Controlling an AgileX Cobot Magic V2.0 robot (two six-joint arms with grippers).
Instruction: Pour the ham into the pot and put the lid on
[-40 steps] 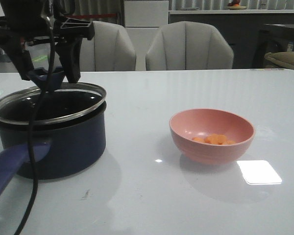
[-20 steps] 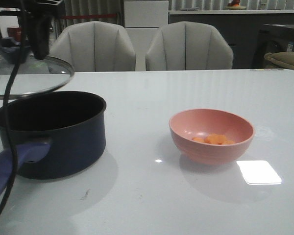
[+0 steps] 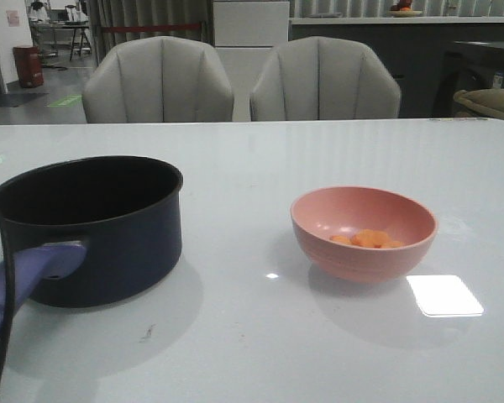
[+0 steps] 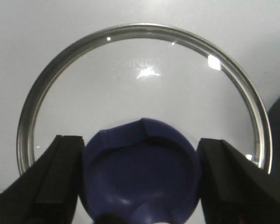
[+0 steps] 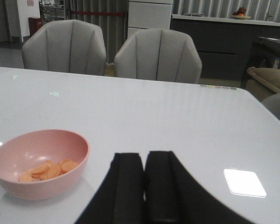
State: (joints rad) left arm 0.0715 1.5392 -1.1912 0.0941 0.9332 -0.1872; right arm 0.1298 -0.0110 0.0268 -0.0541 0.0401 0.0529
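Left gripper (image 4: 140,182) first: its two black fingers (image 4: 56,182) sit on either side of the blue-purple knob (image 4: 140,177), clamped onto it, and the notched top of that knob faces the wrist camera. Spreading out from the knob is the lid (image 4: 144,88), clear glass with a silver rim, hanging over pale table surface. At the edge of that same wrist view a dark curved shape shows just beside the lid's rim; it is probably the pot, though too little of it appears to be sure.

Over to the right gripper (image 5: 144,186): the two black fingers are pressed together with only a thin seam between them, and there is nothing in them. It hovers above the white table (image 5: 177,121), with the pink bowl (image 5: 39,163) off to one side and well apart from it.

Now take the pot (image 3: 88,227) as the marker in the front view. It stands open, black inside, its long blue-purple handle (image 3: 25,277) pointing toward the camera, a black cable (image 3: 4,319) draped across that handle. The bowl sits to the right of the pot, clear of it, and the ham (image 3: 365,239) lies in the bottom of the bowl as a small cluster of orange pieces. Behind the pot, past the table's far edge, stand two grey chairs (image 3: 239,80).
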